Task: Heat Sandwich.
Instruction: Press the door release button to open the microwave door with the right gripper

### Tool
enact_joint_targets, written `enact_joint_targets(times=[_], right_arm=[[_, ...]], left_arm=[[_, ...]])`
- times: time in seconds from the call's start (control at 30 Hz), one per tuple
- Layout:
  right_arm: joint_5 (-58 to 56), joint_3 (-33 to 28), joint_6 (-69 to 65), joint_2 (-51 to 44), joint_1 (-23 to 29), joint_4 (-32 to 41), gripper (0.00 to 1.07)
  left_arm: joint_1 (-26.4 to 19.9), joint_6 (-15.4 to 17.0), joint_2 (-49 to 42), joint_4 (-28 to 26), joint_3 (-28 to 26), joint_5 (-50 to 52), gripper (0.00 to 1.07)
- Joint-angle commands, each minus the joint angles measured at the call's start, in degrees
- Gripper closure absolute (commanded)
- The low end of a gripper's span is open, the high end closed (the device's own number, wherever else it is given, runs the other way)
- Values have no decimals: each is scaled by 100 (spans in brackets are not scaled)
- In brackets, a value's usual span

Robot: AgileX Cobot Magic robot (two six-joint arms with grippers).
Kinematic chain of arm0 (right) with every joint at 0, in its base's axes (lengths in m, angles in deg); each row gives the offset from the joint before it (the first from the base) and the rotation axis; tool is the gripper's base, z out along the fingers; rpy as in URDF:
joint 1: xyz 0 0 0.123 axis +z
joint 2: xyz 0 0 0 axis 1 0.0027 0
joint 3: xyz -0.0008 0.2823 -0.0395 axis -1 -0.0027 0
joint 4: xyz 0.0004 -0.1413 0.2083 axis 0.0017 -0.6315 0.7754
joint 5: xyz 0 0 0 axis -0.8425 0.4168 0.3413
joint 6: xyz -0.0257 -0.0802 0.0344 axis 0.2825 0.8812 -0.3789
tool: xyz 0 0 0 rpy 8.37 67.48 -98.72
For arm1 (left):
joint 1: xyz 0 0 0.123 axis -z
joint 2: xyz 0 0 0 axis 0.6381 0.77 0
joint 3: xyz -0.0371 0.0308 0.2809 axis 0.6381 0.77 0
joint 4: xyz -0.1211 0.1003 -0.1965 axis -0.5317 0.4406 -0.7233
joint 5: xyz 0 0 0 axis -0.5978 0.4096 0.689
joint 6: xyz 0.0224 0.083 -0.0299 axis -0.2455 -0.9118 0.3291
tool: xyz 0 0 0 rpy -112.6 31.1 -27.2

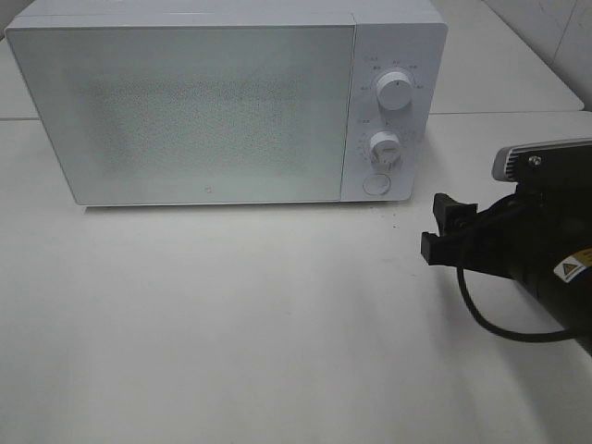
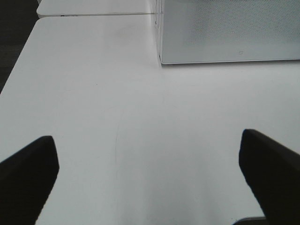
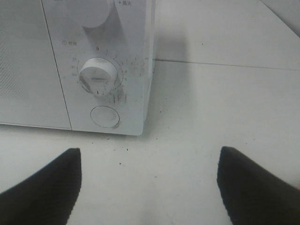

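Note:
A white microwave (image 1: 213,102) stands at the back of the table with its door shut; its lower dial (image 3: 97,76) and round door button (image 3: 105,116) face my right wrist view. The sandwich is out of view. My right gripper (image 1: 442,228) hovers open just right of the microwave's control panel, fingers (image 3: 42,192) wide apart and empty above the tabletop. My left gripper (image 2: 150,183) is open too, with bare table between its fingers (image 2: 26,178), and the microwave's left front corner (image 2: 161,58) ahead of it. The left arm does not show in the high view.
The white table (image 1: 231,314) stretches in front of the microwave. A second table (image 1: 499,65) joins behind at the right, with a seam between them. The table's left edge (image 2: 18,70) drops to a dark floor. A black cable (image 1: 490,319) loops under the right arm.

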Motion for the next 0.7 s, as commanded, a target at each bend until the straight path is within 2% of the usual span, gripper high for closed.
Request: enact_joint_targets(times=[0.03,0.27,0.63,0.7], right_arm=[[321,-6,-269,258,304,309,31],[372,309,-281,676,854,831,31],[338,390,-350,802,882,854,31],[338,390,-814,802,882,854,31]], left_arm=[[11,-6,-149,-23,17,80,5],[11,-6,-149,-23,17,80,5],[11,-6,-149,-23,17,80,5],[11,-6,-149,-23,17,80,5]])
